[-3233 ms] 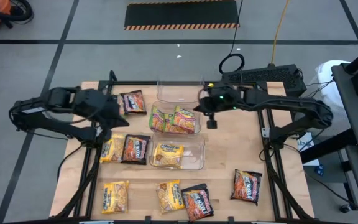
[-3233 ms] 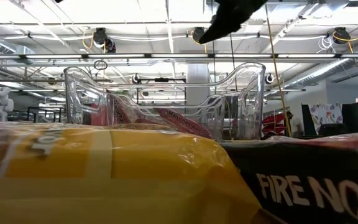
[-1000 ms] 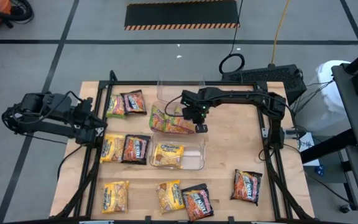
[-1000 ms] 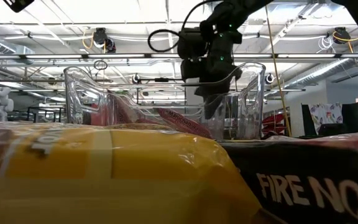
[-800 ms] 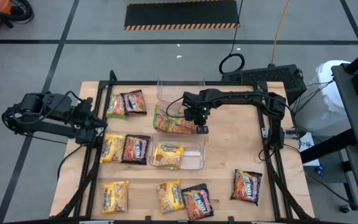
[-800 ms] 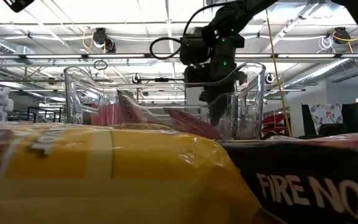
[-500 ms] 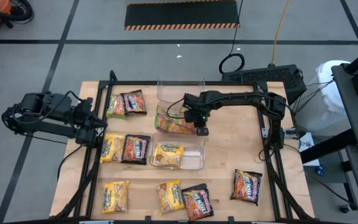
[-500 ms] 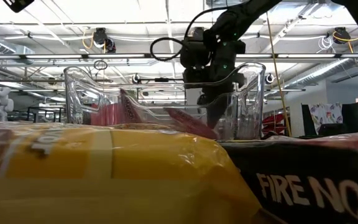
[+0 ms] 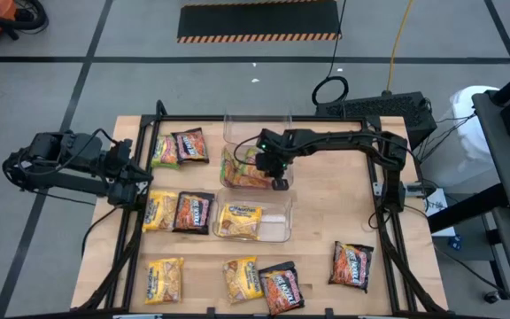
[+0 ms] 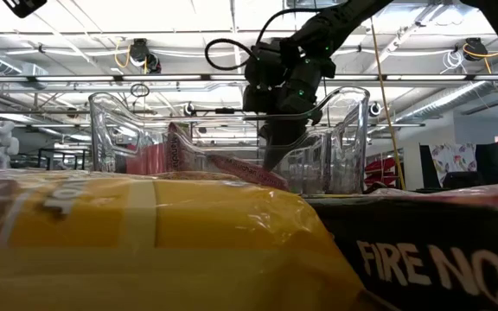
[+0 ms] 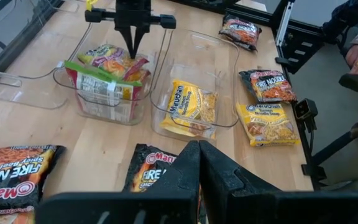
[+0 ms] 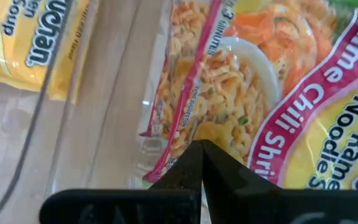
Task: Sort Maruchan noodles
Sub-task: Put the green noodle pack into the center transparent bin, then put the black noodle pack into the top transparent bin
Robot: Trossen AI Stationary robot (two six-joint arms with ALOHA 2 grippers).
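Right now my R gripper (image 9: 278, 183) sits low in the middle clear bin (image 9: 227, 152), fingers pressed together, tip down among the lime-chili packets (image 9: 244, 169); it pinches nothing that I can see. From the R wrist cam the closed tip (image 12: 199, 148) is right at a packet edge by the bin wall. Looks to me like a tidy-up step: nudging the green-yellow ones to sit flat inside.

L gripper (image 9: 137, 182) waits at the table's L edge, fingers shut, empty, near a yellow packet (image 9: 160, 211) and a dark Fire Noodle packet (image 9: 194, 211).

Where the rest is: one yellow packet (image 9: 239, 219) already in the near bin (image 9: 277, 232); far bin (image 9: 253, 127) appears empty. On the wood, unsorted: a green and a dark pkt (image 9: 189, 144) at far L, yellow ones (image 9: 163, 279) along the near edge w/ another dark one (image 9: 281, 286), plus a dark one (image 9: 351, 265) near R.

Next, I think: lift R clear of the bin w/o dragging packets out, then open over a loose pkt. The glossy wrap may slip, so grip squarely.
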